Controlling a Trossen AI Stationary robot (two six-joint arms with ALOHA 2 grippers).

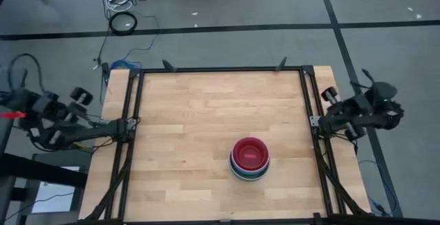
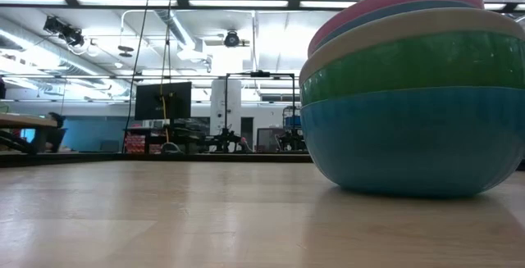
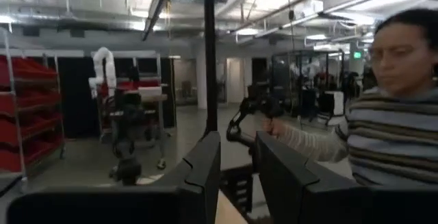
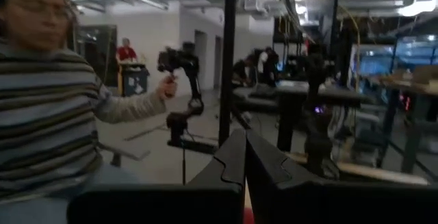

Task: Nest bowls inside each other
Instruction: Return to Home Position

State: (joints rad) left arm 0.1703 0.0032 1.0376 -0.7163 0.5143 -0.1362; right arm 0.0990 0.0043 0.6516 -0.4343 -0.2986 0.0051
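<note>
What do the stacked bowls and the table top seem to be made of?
The stack of bowls: probably plastic, smooth and slightly glossy; in the low view the blue bowl at the bottom shows soft light reflections and even, solid colour. The table top: wood, likely jointed strips with a satin finish; visible grain and plank seams.

Grey floor (image 1: 240,8) — black tape lines (image 1: 275,26), red shelving (image 3: 31,107), ceiling striplights (image 2: 238,3)

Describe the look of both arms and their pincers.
Both are dark and jointed. The left arm carries looping black cables and a red tag; the right arm a black cable. The left pincer and right pincer each have two dark, tapering fingers.
</note>
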